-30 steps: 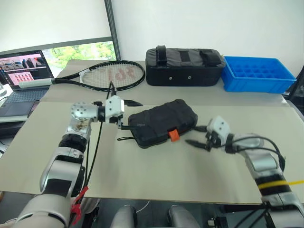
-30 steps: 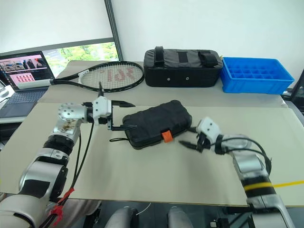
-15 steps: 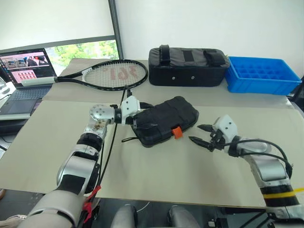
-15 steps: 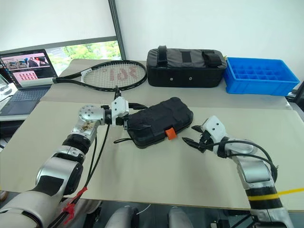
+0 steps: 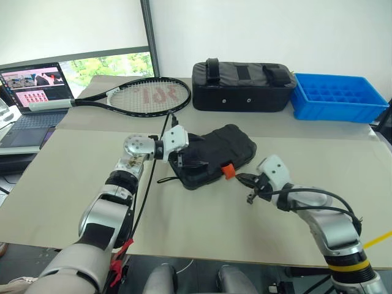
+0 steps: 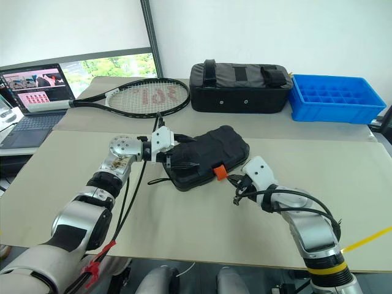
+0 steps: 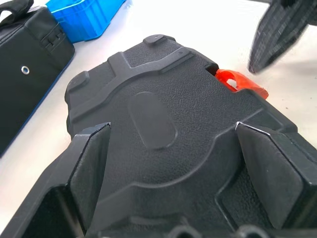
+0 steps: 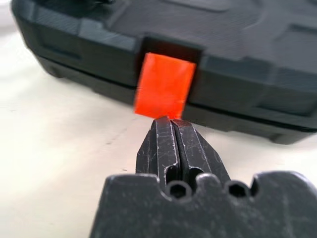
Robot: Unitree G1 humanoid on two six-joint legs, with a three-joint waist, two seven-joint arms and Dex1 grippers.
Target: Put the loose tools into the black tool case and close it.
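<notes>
My right gripper (image 5: 243, 179) sits low and right of centre in the head view, its two fingers pressed flat together with nothing between them. I read that as a pushing tool: closed tips make one firm point to press the orange latch (image 8: 164, 92) home. In the right wrist view the latch stands just past my fingertips, close or perhaps touching; I cannot tell which.

The black tool case (image 5: 214, 153) lies at the middle of the frame with its lid down and the latch on its near edge, facing my right gripper. Its lid being down, I judge that only the latching is left.

My left gripper (image 5: 188, 150) reaches in from the left, fingers (image 7: 91, 173) spread wide, one on each side across the case's lid. I take that as bracing, so the case won't slide when the latch is pushed.
</notes>
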